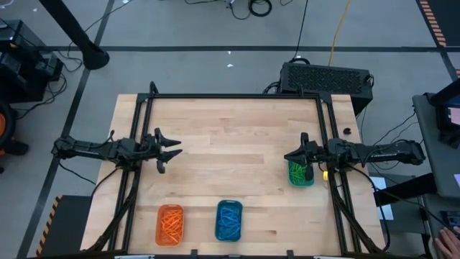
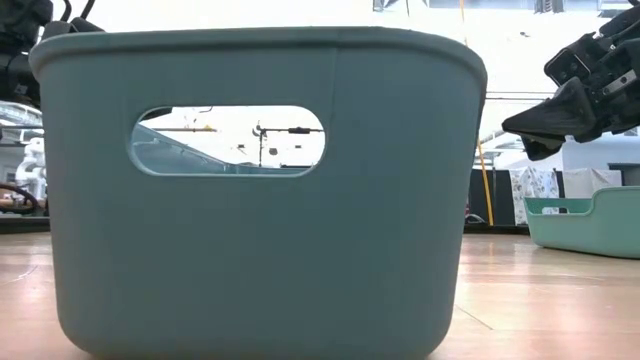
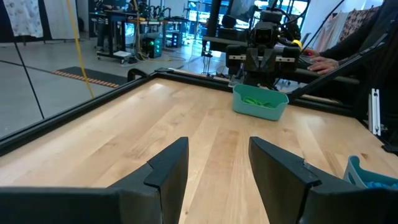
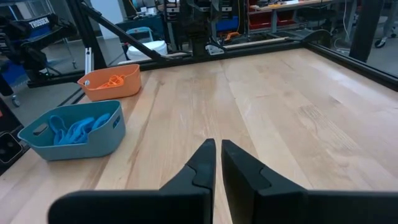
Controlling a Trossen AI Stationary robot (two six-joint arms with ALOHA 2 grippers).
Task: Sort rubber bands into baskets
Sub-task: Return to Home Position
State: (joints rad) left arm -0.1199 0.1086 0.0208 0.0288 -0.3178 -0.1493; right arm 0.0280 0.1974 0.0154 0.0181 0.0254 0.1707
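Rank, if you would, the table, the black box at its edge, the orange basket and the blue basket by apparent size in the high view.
1. table
2. black box
3. orange basket and blue basket: they look alike in size, so I would not rank one above the other.

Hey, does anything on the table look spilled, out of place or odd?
Nothing stands out. The orange basket, blue basket and green basket sit upright, each holding rubber bands of its own colour, with no loose bands seen on the table. The green one merely stands apart, by the right gripper.
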